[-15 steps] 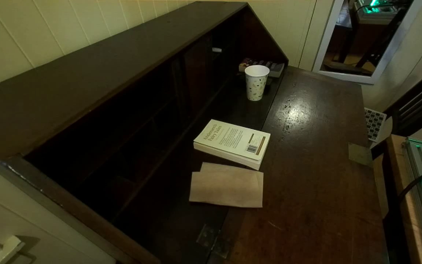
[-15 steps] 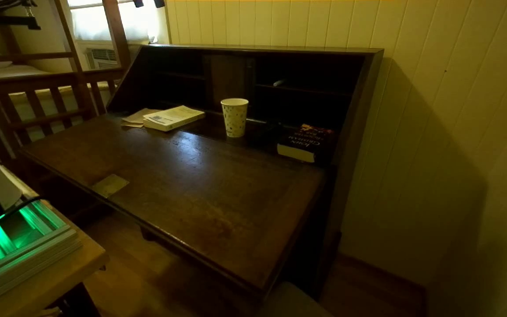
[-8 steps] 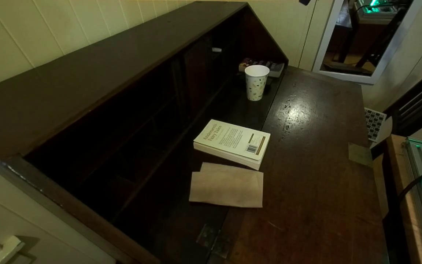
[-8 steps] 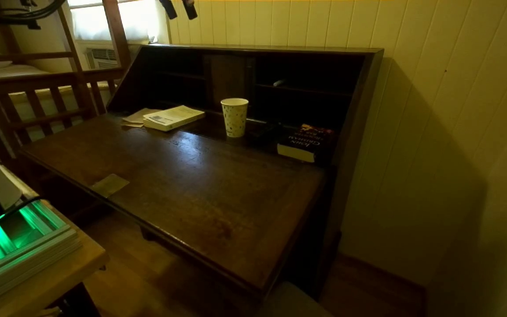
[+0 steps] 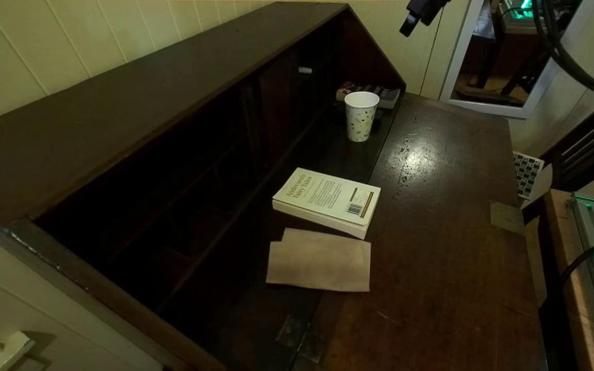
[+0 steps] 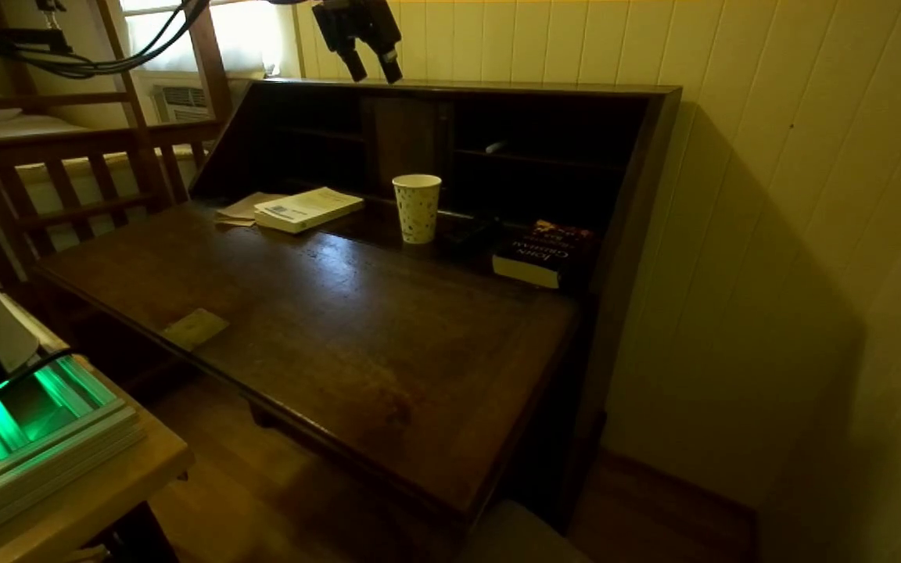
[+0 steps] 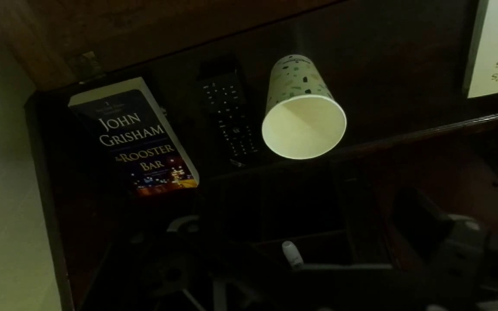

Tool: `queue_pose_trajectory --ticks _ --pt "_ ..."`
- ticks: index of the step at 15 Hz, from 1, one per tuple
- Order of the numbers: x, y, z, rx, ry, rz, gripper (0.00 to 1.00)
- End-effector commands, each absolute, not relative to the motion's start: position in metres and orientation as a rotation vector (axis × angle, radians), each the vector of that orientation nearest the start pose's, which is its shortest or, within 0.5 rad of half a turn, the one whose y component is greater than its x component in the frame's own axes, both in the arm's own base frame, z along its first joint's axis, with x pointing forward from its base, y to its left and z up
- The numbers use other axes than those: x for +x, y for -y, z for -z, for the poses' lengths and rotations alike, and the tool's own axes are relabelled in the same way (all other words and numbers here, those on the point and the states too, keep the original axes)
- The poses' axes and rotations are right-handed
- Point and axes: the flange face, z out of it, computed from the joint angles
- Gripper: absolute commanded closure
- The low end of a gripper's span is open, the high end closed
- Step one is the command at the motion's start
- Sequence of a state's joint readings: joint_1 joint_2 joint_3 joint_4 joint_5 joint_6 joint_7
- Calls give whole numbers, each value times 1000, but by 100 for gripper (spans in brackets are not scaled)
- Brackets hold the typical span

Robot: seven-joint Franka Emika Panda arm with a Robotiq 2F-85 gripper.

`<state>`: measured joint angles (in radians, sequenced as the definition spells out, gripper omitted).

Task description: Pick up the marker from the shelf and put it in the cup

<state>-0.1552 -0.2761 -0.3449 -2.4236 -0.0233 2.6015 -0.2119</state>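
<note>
Looking into the cup [image 7: 304, 108], the wrist view alone shows remote buttons [image 7: 230, 116]; fingers [image 6: 353, 66] hang apart, seemingly empty.

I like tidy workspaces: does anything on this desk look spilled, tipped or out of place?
Nothing looks spilled or tipped: the cup stands upright and the pale book lies flat. Only the brown paper looks untidy, its layers misaligned.

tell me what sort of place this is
Most likely a bedroom in someone's home: in an exterior view there is what looks like a wooden bed frame with pale bedding behind it, and a dark wooden desk-and-shelf unit against the panelled wall.
</note>
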Motion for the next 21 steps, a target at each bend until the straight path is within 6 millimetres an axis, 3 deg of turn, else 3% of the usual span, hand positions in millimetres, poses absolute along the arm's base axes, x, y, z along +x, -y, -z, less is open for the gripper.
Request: queue_pose_trajectory --ticks 1,6,13,21 --pt "428 239 -452 -3116 -440 694 0" --pt "429 240 -455 -3117 -441 702 0" --pt "476 269 -409 -3023 -618 694 0" --pt "530 300 -392 -2954 -573 854 0"
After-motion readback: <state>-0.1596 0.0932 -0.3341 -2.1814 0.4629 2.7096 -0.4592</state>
